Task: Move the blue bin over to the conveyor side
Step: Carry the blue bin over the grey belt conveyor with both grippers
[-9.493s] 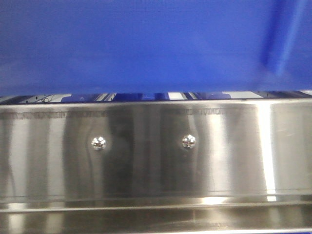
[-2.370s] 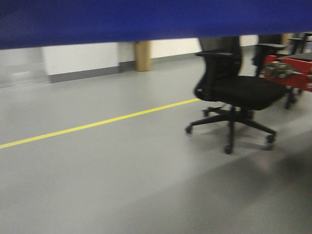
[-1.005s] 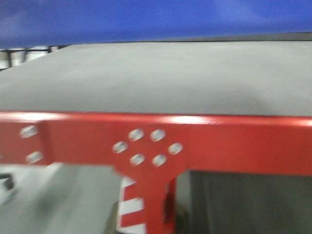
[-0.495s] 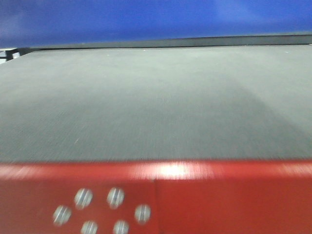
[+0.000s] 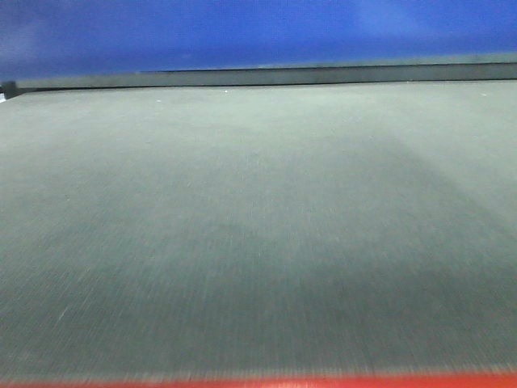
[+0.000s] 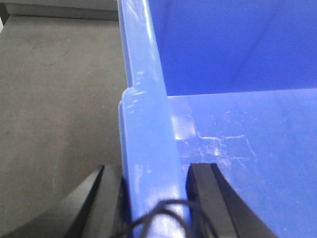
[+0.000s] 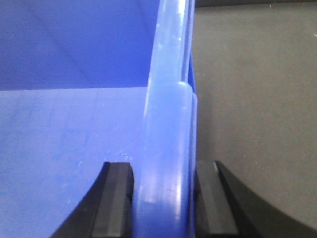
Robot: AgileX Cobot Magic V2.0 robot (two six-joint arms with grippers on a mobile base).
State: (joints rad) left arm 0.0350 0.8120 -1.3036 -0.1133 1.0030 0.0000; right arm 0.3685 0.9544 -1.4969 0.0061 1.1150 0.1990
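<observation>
Two end effectors (image 6: pixel 151 178) (image 7: pixel 162 181) astride one blue bin's (image 6: pixel 247 148) walls, over one conveyor (image 5: pixel 258 226)

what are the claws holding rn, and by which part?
Both hold the blue bin by its top rim: the left claw pinches one side wall's rim, the right claw the opposite wall's, each with one finger inside and one outside.

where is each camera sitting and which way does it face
Front: low on the robot, facing ahead over the conveyor, blue bin across the top; no robot parts show.
Left wrist: behind the left gripper, looking along the bin's wall; both fingers show, straddling the rim.
Right wrist: behind the right gripper, same view of another wall.
Shared: both wrist views show bin and conveyor.
</observation>
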